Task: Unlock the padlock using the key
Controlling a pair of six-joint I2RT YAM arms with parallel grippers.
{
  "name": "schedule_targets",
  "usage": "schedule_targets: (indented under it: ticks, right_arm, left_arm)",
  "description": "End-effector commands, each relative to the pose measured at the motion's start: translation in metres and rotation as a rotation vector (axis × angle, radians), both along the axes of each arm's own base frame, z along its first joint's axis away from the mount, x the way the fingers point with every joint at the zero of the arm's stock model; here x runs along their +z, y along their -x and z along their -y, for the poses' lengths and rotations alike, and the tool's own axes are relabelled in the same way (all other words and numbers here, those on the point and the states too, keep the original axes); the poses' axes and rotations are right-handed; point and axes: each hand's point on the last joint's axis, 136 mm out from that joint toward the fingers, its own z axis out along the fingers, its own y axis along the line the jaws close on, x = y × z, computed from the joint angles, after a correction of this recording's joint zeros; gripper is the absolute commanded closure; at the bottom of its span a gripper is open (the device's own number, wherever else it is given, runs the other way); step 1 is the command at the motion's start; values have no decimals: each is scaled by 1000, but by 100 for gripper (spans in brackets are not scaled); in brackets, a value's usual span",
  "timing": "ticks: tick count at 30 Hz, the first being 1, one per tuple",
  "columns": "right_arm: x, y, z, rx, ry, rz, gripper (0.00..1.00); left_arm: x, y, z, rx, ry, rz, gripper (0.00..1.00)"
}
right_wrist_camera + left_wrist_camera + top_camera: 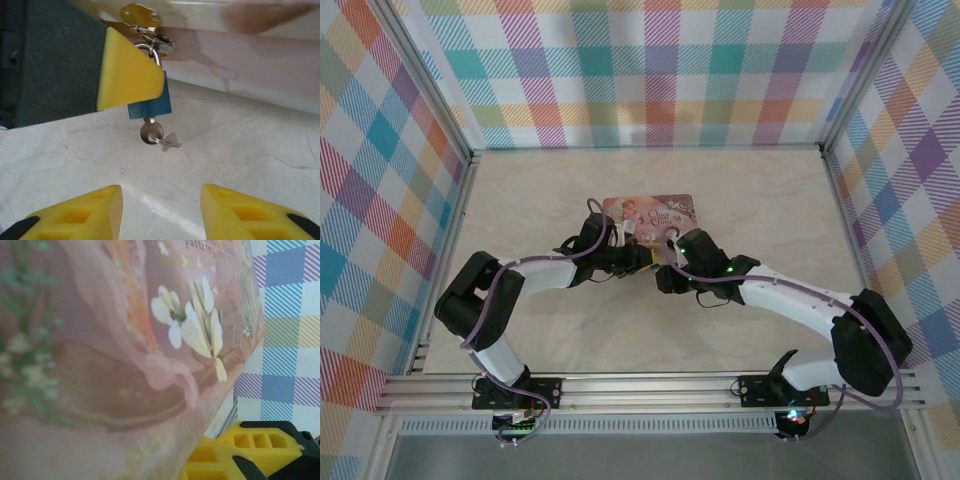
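Right end effector [160,212] spread, facing key [151,133]; left end effector [642,262] clamps padlock [150,106].

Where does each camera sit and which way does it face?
Top: above and behind the arms, looking down at the table; both arms reach the tin.
Left wrist: tight against the tin, facing its painted side; left gripper at lower right.
Right wrist: low over the table, facing the padlock with key inserted; right gripper open below, left finger at the padlock.
Shared: the tin, top and left wrist.
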Motion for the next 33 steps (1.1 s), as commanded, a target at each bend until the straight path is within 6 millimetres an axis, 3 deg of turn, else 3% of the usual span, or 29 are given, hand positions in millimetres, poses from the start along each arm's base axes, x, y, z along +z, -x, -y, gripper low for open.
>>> schedule_targets:
  ticks: [1,9,28,31,33]
  right_arm:
    - [-1,-8,-3,36,80,49,53]
    - [-4,-17,-19,75,129,71,55]
    - [-10,-26,-27,92,185,87,64]
    - [-10,-27,-28,99,190,88,67]
    - [-9,-27,-29,104,189,90,74]
  left_arm:
    - [38,2,10,-49,74,59,89]
    - [40,1,11,-53,79,62,89]
    - [44,3,12,-62,91,69,89]
    - [43,3,12,-60,92,69,89]
    - [43,3,12,-60,93,68,89]
